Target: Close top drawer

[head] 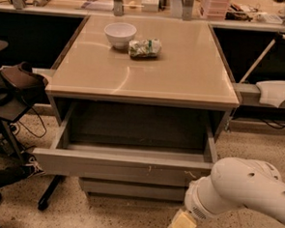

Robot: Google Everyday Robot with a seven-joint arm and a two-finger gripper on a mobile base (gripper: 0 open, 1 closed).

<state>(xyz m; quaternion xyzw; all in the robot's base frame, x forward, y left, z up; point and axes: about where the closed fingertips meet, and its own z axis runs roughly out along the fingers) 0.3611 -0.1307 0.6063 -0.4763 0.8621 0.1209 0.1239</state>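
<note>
The top drawer (115, 166) is a wide, shallow grey metal drawer under the tan table top (145, 72). It stands partly pulled out, and its grey inside (131, 146) shows. Its flat front has small pale scratches right of centre. My white arm (244, 190) comes in from the lower right. My gripper (179, 227) shows as a pale yellow tip at the bottom edge. It is below and in front of the drawer front's right end, my hand against it.
A white bowl (120, 33) and a crumpled snack bag (144, 47) sit at the back of the table top. A plainer lower drawer front (128, 188) shows beneath. A dark chair with gear (11, 91) stands left. A white object (279, 93) lies right.
</note>
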